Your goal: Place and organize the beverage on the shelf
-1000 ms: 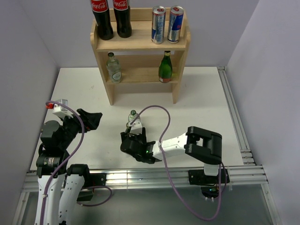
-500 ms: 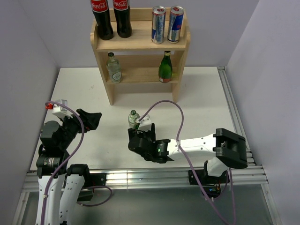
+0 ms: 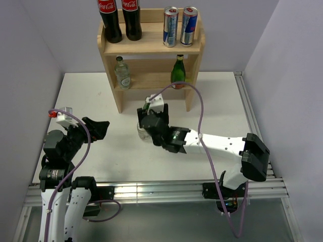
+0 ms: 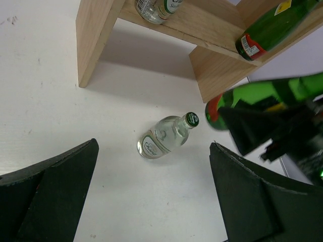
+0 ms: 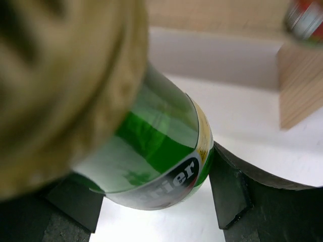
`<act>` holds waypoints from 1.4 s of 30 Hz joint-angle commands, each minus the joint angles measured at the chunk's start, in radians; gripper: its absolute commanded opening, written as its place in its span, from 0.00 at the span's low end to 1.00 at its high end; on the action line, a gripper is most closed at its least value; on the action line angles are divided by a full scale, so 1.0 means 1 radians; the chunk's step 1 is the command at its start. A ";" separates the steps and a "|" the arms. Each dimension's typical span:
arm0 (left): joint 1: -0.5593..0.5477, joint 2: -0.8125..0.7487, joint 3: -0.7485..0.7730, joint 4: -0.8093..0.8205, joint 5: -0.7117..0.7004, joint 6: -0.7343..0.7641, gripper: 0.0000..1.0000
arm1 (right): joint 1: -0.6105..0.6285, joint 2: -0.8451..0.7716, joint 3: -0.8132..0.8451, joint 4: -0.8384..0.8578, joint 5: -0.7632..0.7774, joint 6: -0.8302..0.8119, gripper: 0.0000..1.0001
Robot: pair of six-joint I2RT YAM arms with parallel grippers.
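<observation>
Moved up toward the shelf (image 3: 118,96), the right gripper (image 3: 151,119) is clamped around a glossy green bottle (image 5: 156,146), its labelled body between the fingers (image 5: 229,194).

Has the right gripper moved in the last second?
Yes. The right gripper, shut on a green bottle, has moved up the top view, much closer to the shelf.

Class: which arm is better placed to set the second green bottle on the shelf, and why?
Right. The right gripper holds the green bottle, its arm stretched toward the shelf. The left gripper is open, empty and far back.
</observation>
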 commanded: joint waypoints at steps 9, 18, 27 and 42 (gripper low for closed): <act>0.032 -0.014 0.000 0.033 0.012 0.020 0.99 | -0.192 0.029 0.315 0.112 -0.072 -0.159 0.00; 0.042 -0.022 0.001 0.034 0.017 0.018 0.99 | -0.255 0.139 0.453 0.083 -0.096 -0.184 0.00; 0.042 -0.025 0.000 0.037 0.020 0.020 0.99 | -0.323 0.205 0.527 0.066 -0.109 -0.176 0.00; 0.043 -0.034 0.000 0.036 0.021 0.018 0.99 | -0.375 0.274 0.596 0.040 -0.072 -0.160 0.00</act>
